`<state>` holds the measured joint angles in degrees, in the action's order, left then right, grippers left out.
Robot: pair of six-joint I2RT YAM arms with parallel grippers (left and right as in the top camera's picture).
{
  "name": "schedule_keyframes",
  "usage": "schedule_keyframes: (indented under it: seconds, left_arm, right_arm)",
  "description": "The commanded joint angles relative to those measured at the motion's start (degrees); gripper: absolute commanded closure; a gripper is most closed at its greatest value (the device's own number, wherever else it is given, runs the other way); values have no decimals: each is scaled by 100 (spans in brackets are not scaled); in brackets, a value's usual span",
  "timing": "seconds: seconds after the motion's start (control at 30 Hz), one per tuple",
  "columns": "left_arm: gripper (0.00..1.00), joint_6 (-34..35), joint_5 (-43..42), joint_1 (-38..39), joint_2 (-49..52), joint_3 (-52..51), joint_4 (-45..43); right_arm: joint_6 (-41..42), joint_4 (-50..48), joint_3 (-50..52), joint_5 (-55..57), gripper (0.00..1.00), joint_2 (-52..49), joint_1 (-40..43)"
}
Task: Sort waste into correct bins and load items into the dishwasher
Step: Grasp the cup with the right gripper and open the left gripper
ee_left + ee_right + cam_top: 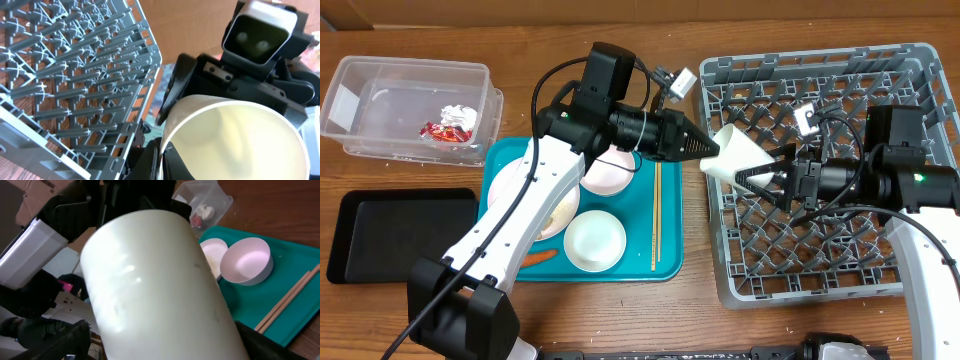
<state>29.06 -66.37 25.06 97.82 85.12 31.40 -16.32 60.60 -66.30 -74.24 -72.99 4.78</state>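
Note:
A white cup (735,152) hangs on its side over the left edge of the grey dish rack (820,62). My left gripper (712,152) is shut on the cup's rim (235,135), one finger inside and one outside (162,160). My right gripper (757,178) straddles the cup's narrow end (155,280); its fingers (165,345) are spread, with a gap on one side. The red wrapper (445,130) and white tissue (455,112) lie in the clear tub (410,70). The black tray (400,235) sits at the front left.
The teal tray (505,158) holds a plate (525,200), two white bowls (595,240) (608,172), chopsticks (657,215) and a carrot (542,257). The rack's pegs (75,75) stand well below the cup. The right wrist view shows a bowl (247,260) and chopsticks (290,297).

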Motion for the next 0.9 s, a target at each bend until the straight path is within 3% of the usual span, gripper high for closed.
schedule_keyframes:
  seconds: [0.0,0.47,0.57,0.67,0.77,0.87]
  left_arm:
    - [96,345,133,9,-31,96,-157]
    - [96,439,79,11,-31,96,-125]
    - [96,437,96,11,-31,96,-125]
    - [96,437,210,11,-31,96,-125]
    - [93,431,256,11,-31,96,-127]
    - [82,306,271,11,-31,96,-125]
  right_arm:
    - [-2,39,-127,136,12,22,-33]
    - [0,-356,-127,74,14,22,-33]
    - [0,-363,-127,57,22,22,-33]
    - [0,-350,-127,59,38,22,-33]
    - [0,-350,-127,63,40,22,-33]
    - [-2,-354,-127,107,39,22,-33]
